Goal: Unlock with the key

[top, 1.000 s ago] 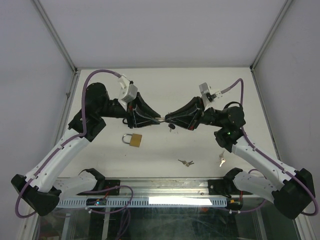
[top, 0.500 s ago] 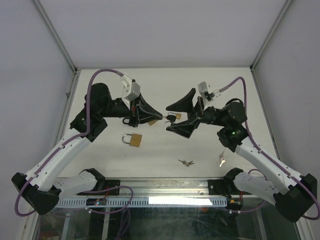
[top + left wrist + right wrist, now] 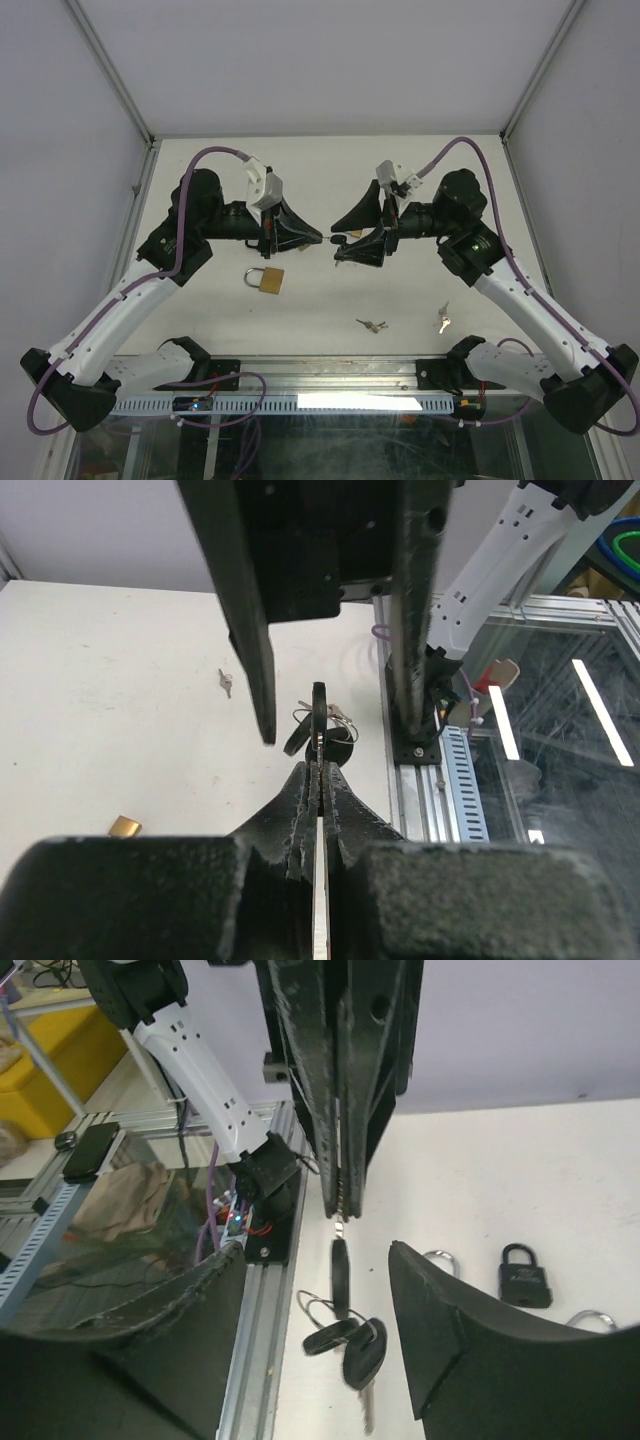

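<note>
The 2 arms reach inward over the white table point(image 3: 330, 180), elbows bent, wrists level, claws nose to nose; this looks like a regrasp of the key. The left gripper point(image 3: 318, 238) is clamped on its blade. The right gripper point(image 3: 337, 242) stands wide, holding nothing. The brass padlock with a steel shackle point(image 3: 265, 280) lies apart on the table. The black-headed key on its ring point(image 3: 340, 1270) hangs head-outward between the right fingers, so next they should close on the head, freeing the blade for the keyhole.

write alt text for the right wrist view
The left gripper, shut, pinches a key by its blade, a ring of other keys dangling below. The right gripper stands open on either side of it; a black padlock sits on the table.
</note>
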You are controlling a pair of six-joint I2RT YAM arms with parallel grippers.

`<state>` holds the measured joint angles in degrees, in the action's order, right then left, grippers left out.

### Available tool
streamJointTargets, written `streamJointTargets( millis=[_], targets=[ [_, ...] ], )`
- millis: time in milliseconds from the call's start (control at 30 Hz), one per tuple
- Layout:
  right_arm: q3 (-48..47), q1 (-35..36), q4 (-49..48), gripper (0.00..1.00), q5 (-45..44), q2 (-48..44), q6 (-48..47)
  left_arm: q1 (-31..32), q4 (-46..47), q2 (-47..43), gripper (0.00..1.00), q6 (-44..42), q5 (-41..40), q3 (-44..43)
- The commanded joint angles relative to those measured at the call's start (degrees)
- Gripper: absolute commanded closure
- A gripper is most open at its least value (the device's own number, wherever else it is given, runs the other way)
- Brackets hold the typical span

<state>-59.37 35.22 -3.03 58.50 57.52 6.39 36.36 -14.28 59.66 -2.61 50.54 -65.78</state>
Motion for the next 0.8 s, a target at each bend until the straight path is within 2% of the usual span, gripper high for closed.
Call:
streamJointTargets(
  millis=[0,100,233,467,500,633,767],
  targets=[
    [-3.03,0.01,0.80,0.41,6.45,3.17,-0.24,0.81,0.76,-1.79,1.00,-2.13,0.91,-1.55],
    [-2.10,-0.05,-1.10,0.43,5.41,3.50,1.34,0.86,2.26,-2.59,1.00,-1.54,0.22,-0.57],
    [-0.11,-0.15,-6.38,0.61,4.17,3.22,5.47,0.93,4.83,-3.70,1.00,-0.44,-0.65,0.91],
    [-0.04,-0.15,-8.34,0.64,4.99,3.65,8.04,0.99,4.97,-3.43,1.00,0.24,-0.15,0.69],
    [-0.06,-0.14,-8.46,0.68,4.95,3.58,8.21,0.95,5.07,-3.46,1.00,0.24,-0.16,0.59],
    [-0.17,-0.10,-8.46,1.00,4.78,3.40,8.61,1.00,5.08,-3.28,1.00,0.78,-0.01,0.80],
    [0.14,-0.15,-8.50,1.00,4.86,2.86,8.87,1.07,6.14,-3.25,1.00,1.70,-0.62,0.92]
  ],
)
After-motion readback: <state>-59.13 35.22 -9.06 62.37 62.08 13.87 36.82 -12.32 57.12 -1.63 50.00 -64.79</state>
